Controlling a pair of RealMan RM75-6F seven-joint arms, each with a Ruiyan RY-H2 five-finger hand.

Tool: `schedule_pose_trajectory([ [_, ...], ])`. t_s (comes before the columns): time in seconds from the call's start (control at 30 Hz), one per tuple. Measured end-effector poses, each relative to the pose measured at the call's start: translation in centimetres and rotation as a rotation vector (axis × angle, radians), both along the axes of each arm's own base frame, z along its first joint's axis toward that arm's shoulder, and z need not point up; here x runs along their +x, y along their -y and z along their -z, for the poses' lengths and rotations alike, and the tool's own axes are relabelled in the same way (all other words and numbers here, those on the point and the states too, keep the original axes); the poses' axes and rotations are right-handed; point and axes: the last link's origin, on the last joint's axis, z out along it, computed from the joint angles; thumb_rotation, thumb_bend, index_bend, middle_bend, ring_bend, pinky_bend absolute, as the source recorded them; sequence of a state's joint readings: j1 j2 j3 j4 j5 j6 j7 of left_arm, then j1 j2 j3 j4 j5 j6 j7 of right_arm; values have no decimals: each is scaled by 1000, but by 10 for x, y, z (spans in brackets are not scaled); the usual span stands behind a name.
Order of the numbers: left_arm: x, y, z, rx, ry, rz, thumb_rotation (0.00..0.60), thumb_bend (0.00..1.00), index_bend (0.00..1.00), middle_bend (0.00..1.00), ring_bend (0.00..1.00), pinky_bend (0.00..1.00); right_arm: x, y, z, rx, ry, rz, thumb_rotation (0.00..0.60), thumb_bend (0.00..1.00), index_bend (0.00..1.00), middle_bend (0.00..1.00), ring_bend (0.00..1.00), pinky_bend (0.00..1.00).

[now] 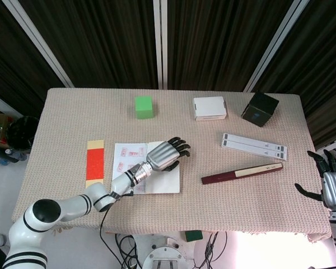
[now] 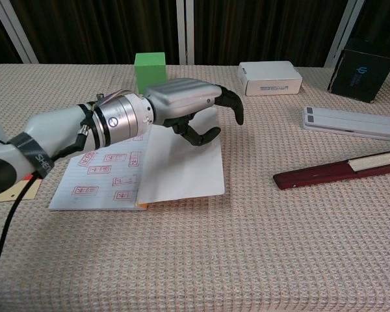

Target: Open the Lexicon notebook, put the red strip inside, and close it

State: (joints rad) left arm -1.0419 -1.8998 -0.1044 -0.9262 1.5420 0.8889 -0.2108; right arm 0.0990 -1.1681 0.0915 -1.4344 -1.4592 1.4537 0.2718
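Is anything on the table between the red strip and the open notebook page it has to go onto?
Nothing visible: the red strip lies just left of the open notebook, bare cloth between. The left hand hovers over the flipped cover.
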Motion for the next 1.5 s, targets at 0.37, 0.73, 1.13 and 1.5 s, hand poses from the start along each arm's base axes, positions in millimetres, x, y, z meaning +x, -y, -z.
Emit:
schedule_pose_trajectory([
  [0.37,-31,-6,-29,59,8,-134,600,494,274,147,101,120,1,3,3,18,3,-16,600,129,153,160,0,110],
  [0.73,-112,3,-116,272,-178,-129,600,169,307,147,101,116,8,5,-1,21,-13,-46,600,130,153,160,0,111],
  [1.13,-186,42,-141,239,-492,62,600,63,245,79,71,109,16,2,-1,23,-28,-54,600,130,153,160,0,111],
  [1.5,-219,45,-156,213,-522,34,600,64,215,39,47,106,20,-11,-4,-9,-37,-42,600,130,153,160,0,110],
])
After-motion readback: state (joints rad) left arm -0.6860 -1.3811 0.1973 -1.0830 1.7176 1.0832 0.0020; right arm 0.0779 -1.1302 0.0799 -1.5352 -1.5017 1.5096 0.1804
